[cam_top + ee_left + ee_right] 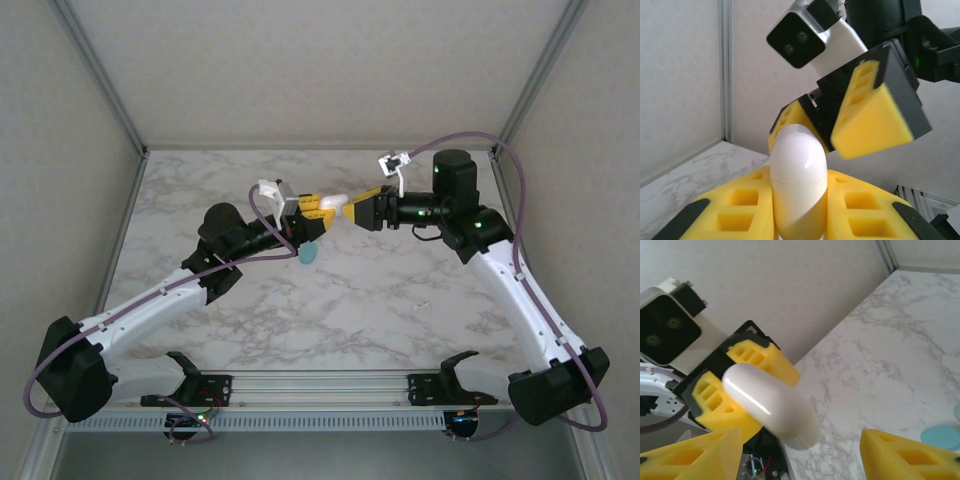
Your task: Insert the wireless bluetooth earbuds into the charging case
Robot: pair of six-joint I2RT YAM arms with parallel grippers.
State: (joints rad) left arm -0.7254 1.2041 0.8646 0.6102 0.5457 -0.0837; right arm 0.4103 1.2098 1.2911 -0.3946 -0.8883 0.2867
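My left gripper (312, 212) (799, 202) is shut on a small white rounded piece (335, 200) (798, 175) (767, 402), held up above the table. My right gripper (352, 210) (802, 455) faces it, open, its yellow pads on either side of the piece's free end without touching it. A light-blue rounded piece (310, 254) (940, 436) lies on the marble below the left gripper, with a paler green-blue part (957, 412) at the right wrist view's edge. The earbuds are too small to make out.
The marble tabletop (400, 300) is walled by grey panels at the back and sides. A metal rail (320, 385) runs along the near edge between the arm bases. A tiny pale speck (424, 305) lies right of centre.
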